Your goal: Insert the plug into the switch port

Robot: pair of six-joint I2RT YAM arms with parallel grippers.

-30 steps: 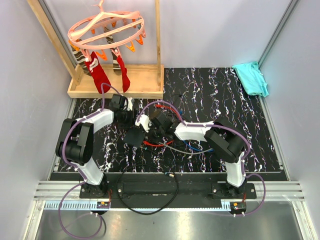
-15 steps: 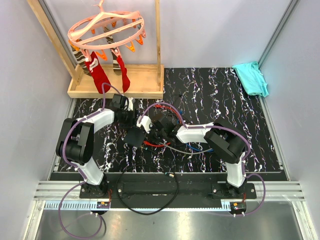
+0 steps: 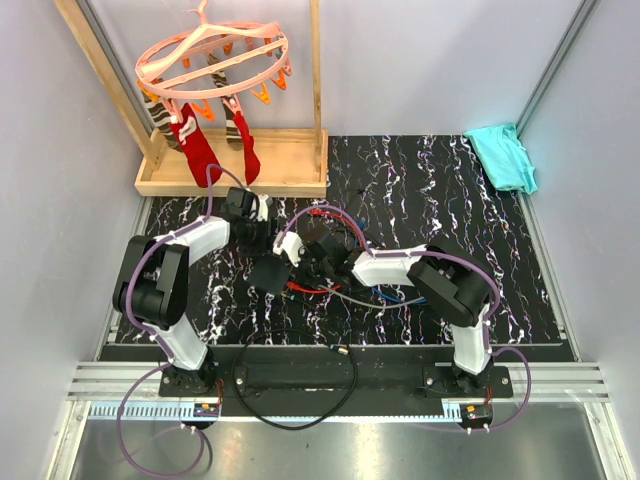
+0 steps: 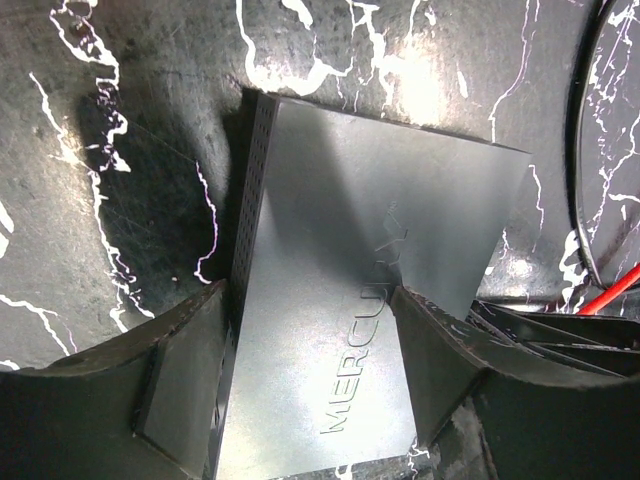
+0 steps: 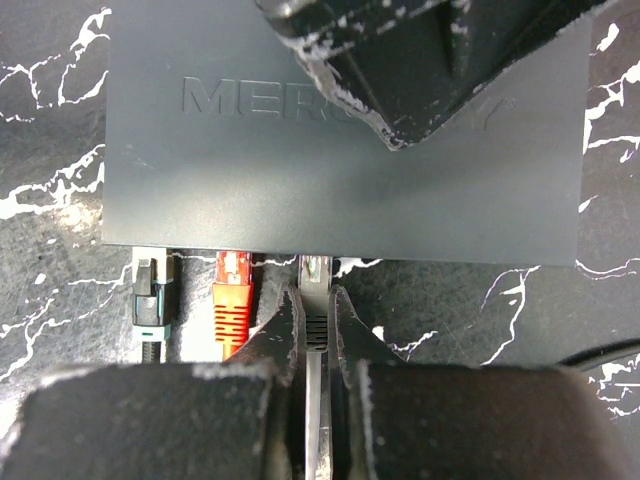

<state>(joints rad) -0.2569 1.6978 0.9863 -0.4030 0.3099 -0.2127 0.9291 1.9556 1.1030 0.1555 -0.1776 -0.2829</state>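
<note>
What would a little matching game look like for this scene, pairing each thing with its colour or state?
Things:
1. orange plug
2. grey plug
3. cloth
4. switch

Descriptions:
A. teal, lying at the far right corner
B. pinched between the right gripper's fingers
C. already seated in a port
D. steadied by the left gripper

Pairs: 1-C, 2-B, 3-A, 4-D

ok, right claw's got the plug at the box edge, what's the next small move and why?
Probably push the plug straight forward into the box. The right claw grips it with its tip at the port edge, beside the seated orange plug, seemingly not fully in. The left claw straddles the box to brace it.
</note>
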